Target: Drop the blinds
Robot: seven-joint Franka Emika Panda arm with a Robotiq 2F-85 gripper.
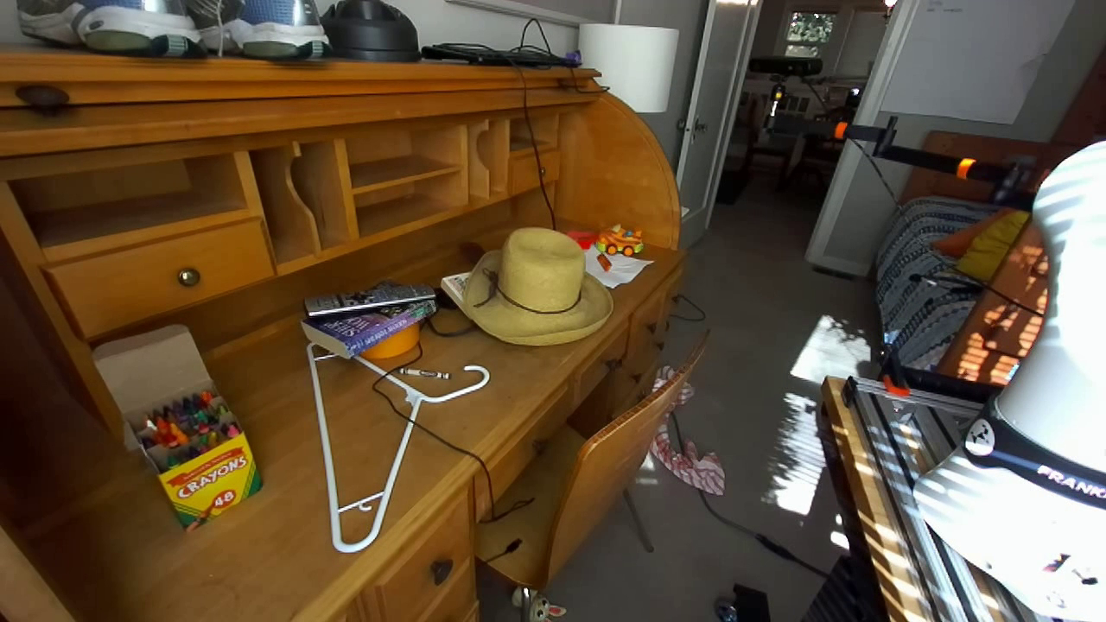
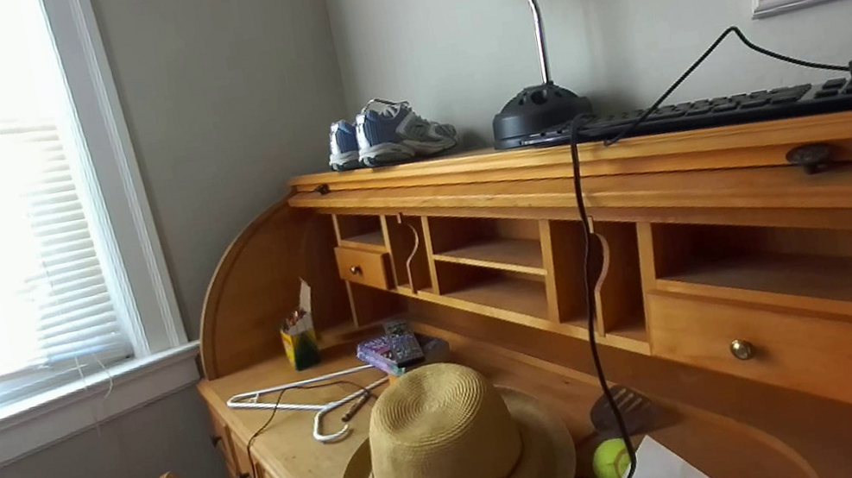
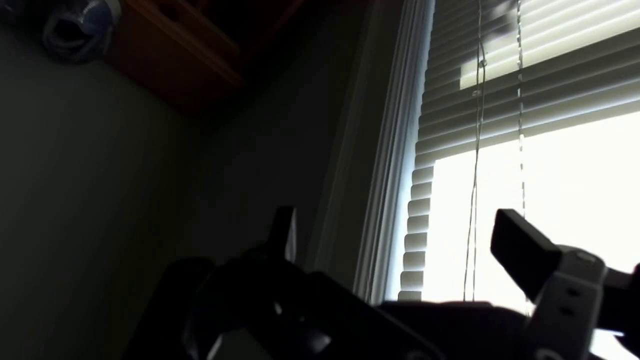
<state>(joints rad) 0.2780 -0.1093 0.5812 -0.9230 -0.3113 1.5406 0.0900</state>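
Note:
White slatted blinds (image 3: 445, 120) cover the window in the wrist view, with much of them washed out by glare. They also show in an exterior view (image 2: 63, 242), hanging almost to the sill. A pair of thin pull cords (image 3: 474, 190) hangs in front of the slats, with a beaded or twisted line (image 3: 520, 100) to their right. My gripper (image 3: 395, 212) is open with nothing between its fingers. The cords pass across the picture between the fingers, nearer the right one; their depth relative to the fingers is unclear. The gripper is outside both exterior views.
A wooden roll-top desk (image 1: 268, 363) holds a straw hat (image 1: 540, 285), a white hanger (image 1: 406, 406) and a crayon box (image 1: 203, 458). A chair (image 1: 596, 466) stands before it. The robot base (image 1: 1020, 501) is at right. A window frame (image 3: 395, 125) edges the blinds.

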